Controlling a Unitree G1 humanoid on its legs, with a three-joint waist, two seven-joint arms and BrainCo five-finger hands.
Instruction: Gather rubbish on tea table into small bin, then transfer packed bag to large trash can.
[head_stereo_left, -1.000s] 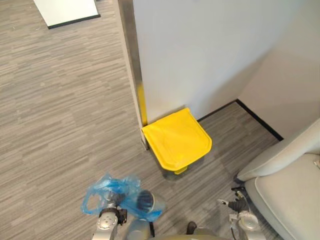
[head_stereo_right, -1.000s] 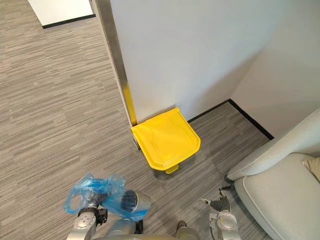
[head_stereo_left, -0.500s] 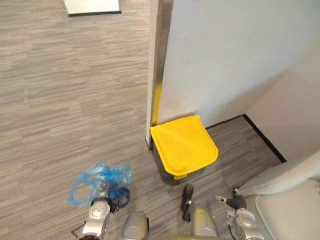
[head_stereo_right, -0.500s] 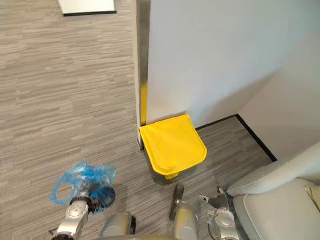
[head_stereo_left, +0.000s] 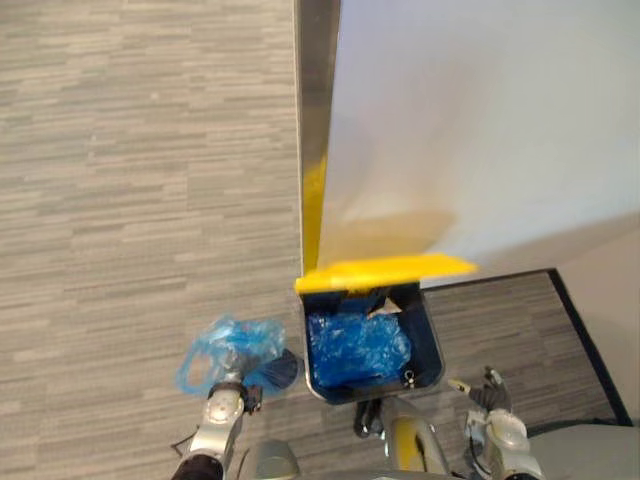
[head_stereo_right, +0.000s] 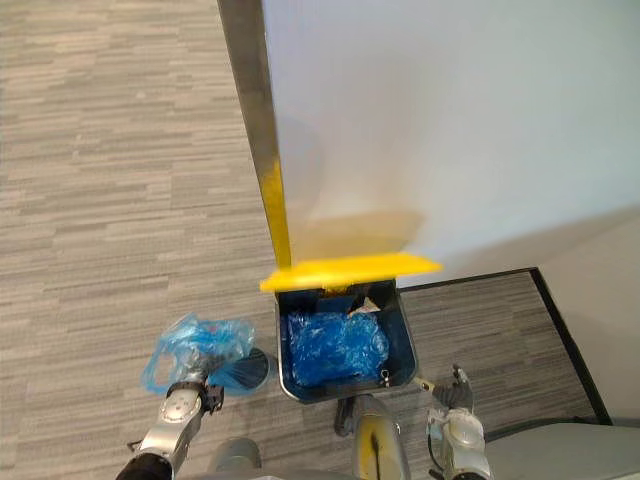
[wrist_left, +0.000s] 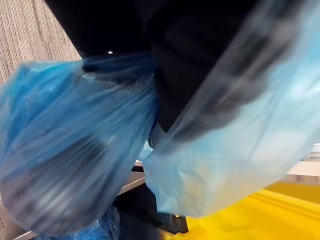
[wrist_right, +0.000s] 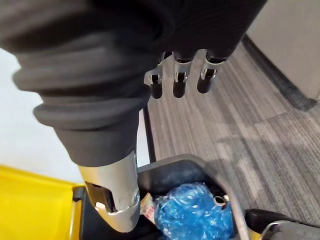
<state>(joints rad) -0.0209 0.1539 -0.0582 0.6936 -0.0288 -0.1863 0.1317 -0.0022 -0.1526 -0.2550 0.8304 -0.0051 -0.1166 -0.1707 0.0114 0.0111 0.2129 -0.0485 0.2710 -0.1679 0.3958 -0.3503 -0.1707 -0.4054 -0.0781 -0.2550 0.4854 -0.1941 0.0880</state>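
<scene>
The large trash can (head_stereo_left: 432, 350) stands against the wall with its yellow lid (head_stereo_left: 385, 270) raised, and 1 blue liner (head_stereo_left: 355, 345) already sits crumpled inside with a scrap of paper at the back. The packed bag (head_stereo_left: 232, 348) hangs at my left hand (head_stereo_left: 224, 408), just beside the can's left wall and outside it. The plastic wraps over that hand, so I cannot tell how it is closed on the bag. My right hand (wrist_right: 179, 80) hovers at the can's near right corner with its fingers relaxed and straight, holding nothing.

I judge the step in hand to be the drop. To do it well I should lift the bag above the rim before carrying it sideways, so the plastic does not snag on the can's wall or tear. I should bring it over the middle of the opening, well short of the raised lid, and let go only when the whole bulk is past the rim. The right hand should keep clear of the opening.
</scene>
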